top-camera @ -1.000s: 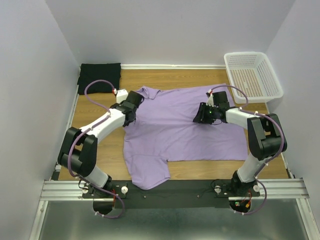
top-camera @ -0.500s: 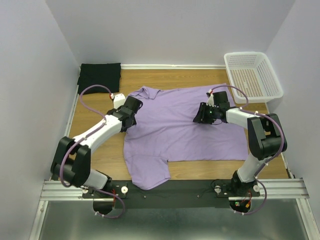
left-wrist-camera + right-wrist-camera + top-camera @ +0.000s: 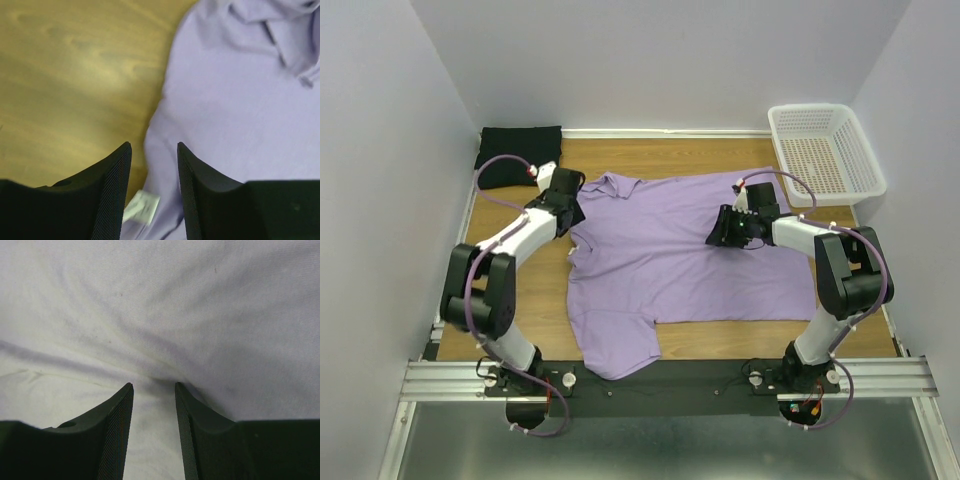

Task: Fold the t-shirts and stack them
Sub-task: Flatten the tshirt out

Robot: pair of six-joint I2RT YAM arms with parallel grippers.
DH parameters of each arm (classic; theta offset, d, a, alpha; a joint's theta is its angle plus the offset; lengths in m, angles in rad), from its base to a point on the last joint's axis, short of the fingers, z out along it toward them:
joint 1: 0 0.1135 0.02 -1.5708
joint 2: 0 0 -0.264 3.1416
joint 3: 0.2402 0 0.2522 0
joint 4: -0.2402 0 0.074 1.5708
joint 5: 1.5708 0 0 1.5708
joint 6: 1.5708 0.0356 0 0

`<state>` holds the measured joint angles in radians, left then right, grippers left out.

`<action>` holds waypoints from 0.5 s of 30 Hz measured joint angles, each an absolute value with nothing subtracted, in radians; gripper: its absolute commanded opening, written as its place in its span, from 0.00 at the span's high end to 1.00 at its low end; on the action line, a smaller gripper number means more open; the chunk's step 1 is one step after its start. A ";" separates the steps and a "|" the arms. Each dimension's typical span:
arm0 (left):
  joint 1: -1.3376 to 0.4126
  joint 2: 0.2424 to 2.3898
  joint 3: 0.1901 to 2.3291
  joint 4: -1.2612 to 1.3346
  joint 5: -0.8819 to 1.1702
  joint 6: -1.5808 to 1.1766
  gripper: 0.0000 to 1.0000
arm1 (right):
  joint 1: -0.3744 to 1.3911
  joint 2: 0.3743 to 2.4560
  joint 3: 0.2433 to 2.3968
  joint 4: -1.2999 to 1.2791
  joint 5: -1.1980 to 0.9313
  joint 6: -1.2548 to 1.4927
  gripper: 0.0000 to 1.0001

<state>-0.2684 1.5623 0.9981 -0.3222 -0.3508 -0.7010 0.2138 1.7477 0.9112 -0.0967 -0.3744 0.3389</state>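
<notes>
The lavender shirt [image 3: 690, 255] is spread across the middle of the table [image 3: 520, 290]; the black shirt [image 3: 518, 155] is folded in the far left corner. The left gripper [image 3: 153, 150] is held released over the lavender shirt's left edge; the right gripper [image 3: 154, 387] is pressed, unclenched, onto its far right part.

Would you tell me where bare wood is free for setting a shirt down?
Free: the far strip between black shirt and basket, beyond the lavender shirt. Crowded: the centre, and the left side under the left arm.

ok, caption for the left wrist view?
Left claw open over the lavender t-shirt edge, white tag in its gap, wooden table alongside.
</notes>
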 measured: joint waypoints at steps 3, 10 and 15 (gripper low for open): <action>-0.254 1.676 1.091 -0.293 -0.349 -0.687 0.50 | 0.214 1.748 0.911 -0.096 -0.376 0.339 0.52; -0.215 1.891 1.262 -0.270 -0.339 -0.655 0.50 | 0.214 1.750 0.911 -0.093 -0.380 0.339 0.52; -0.197 1.966 1.306 -0.269 -0.326 -0.646 0.52 | 0.214 1.755 0.912 -0.087 -0.387 0.339 0.52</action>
<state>-0.1974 1.9659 1.3056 -0.2691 -0.3264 -0.6456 0.2138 1.7546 0.9115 -0.0868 -0.3874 0.3386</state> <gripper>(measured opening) 0.498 0.474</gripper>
